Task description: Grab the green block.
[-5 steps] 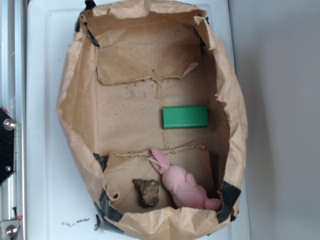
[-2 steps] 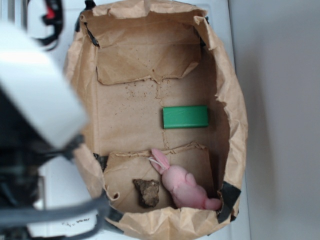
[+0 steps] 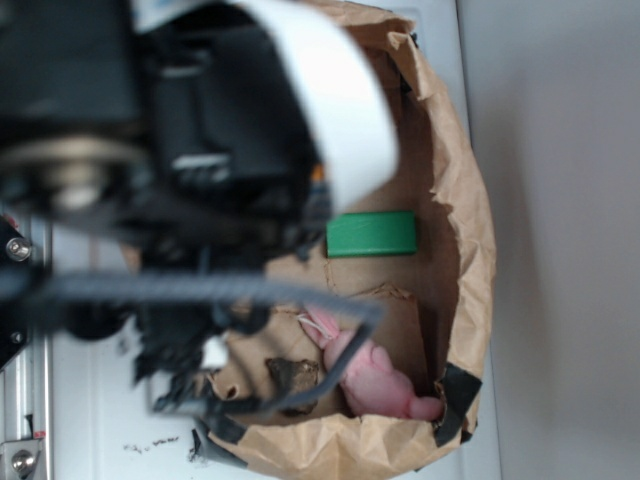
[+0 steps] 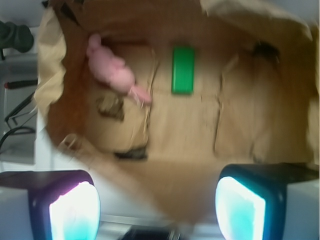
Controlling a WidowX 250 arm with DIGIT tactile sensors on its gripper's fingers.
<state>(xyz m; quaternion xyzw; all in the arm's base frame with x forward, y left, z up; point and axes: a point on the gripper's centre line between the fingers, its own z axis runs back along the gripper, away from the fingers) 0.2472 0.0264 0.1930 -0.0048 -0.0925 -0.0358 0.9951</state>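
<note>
Green block [image 3: 371,234] is named first as the task's object, though the account runs from largest to smallest. A white surface [image 3: 90,420] is seen beneath a crumpled brown paper bag [image 3: 462,230], whose opened mouth exposes a flat inner floor. Much of the bag's left half in the exterior view is hidden by the blurred black and white robot arm [image 3: 200,150], which is held above it. The pincer [image 4: 157,207] is seen from the wrist view with its two pads, both glowing whitish cyan [image 4: 240,207], set wide apart with nothing between them; it is held over the near edge of the bag, well apart from the contents. The green block [image 4: 183,70] is found lying flat on the bag floor, toward the right wall in the exterior view. Its long axis is laid left to right in the exterior view and runs up and down in the wrist view. A pink plush bunny [image 3: 370,375] is seen near the block, toward the bag's lower end, lying at a slant. A brown rock-like lump [image 3: 293,378] is placed just beside the bunny and is partly covered by the arm.
</note>
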